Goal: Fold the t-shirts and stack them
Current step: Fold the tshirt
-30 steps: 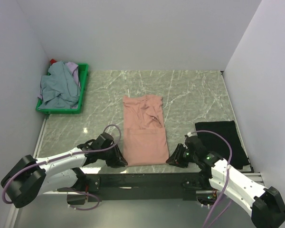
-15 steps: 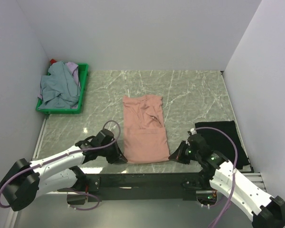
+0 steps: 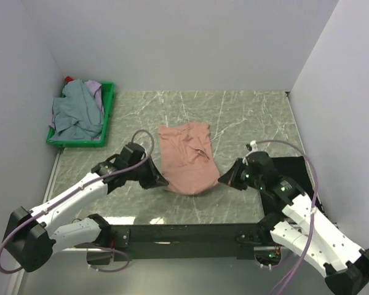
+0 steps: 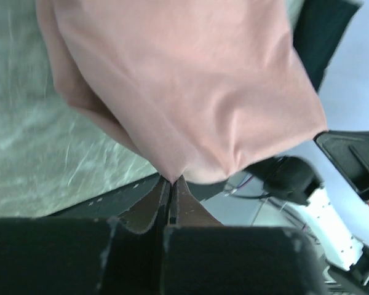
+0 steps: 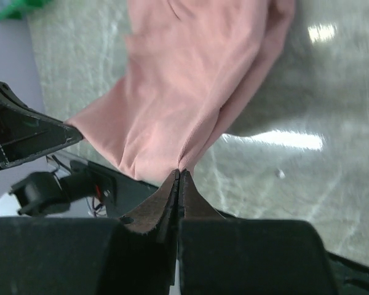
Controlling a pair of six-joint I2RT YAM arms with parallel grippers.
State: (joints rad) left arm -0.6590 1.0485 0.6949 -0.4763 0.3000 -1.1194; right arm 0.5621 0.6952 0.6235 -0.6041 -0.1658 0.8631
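- Top view: the salmon-pink t-shirt (image 3: 184, 157) lies mid-table, its long axis running near to far. Its far part rests on the table (image 3: 252, 117), and its near hem is held up off the surface.
- The left gripper (image 3: 160, 182) is pinched tight on the hem's near-left corner, and the right gripper (image 3: 224, 180) likewise on the near-right corner. The cloth sags between them.
- The rest of the shirt lies to the far side of both grippers, so the fold probably means carrying the hem away toward the collar end. Neither arm is the nearer one; each has its own corner.
- Count: one salmon-pink shirt and one black mat lying flat at the near right. A grey-blue t-shirt (image 3: 74, 114) and a lavender t-shirt (image 3: 96, 90) are heaped in one green crate (image 3: 108, 114) at the far left.
- Left wrist view: the left gripper (image 4: 171, 183) has its jaws pressed together on a peak of the salmon-pink t-shirt (image 4: 190, 80), which spreads away from the fingers.
- Right wrist view: the right gripper (image 5: 178, 175) is clamped the same way on the salmon-pink t-shirt (image 5: 190, 80). The left gripper (image 5: 21, 138) sits at the opposite corner.
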